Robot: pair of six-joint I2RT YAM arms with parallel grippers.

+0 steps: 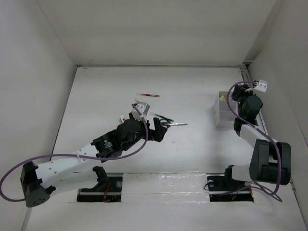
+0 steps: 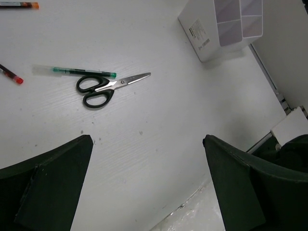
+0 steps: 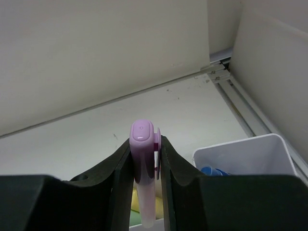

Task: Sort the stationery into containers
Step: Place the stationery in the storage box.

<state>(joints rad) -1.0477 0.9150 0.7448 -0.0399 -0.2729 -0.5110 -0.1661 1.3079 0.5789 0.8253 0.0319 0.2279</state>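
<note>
My right gripper (image 3: 144, 144) is shut on a pink marker (image 3: 141, 135), which hangs cap up over the white containers (image 3: 269, 149). One bin holds a blue-capped bottle (image 3: 214, 171). A yellow marker (image 3: 135, 202) lies in the bin below the pink one. In the top view the right gripper (image 1: 239, 98) hovers at the containers (image 1: 221, 113). My left gripper (image 2: 147, 139) is open and empty, above the table just short of the black-handled scissors (image 2: 98, 90). A green-tipped pen (image 2: 77, 72) lies against the scissors. A red-tipped pen (image 2: 11, 75) and another pen (image 2: 19, 5) lie further left.
In the top view the left gripper (image 1: 156, 129) is mid-table, with the scissors (image 1: 169, 123) right of it and a red pen (image 1: 150, 95) behind. White walls enclose the table on three sides. A metal rail (image 3: 238, 98) runs along the right wall.
</note>
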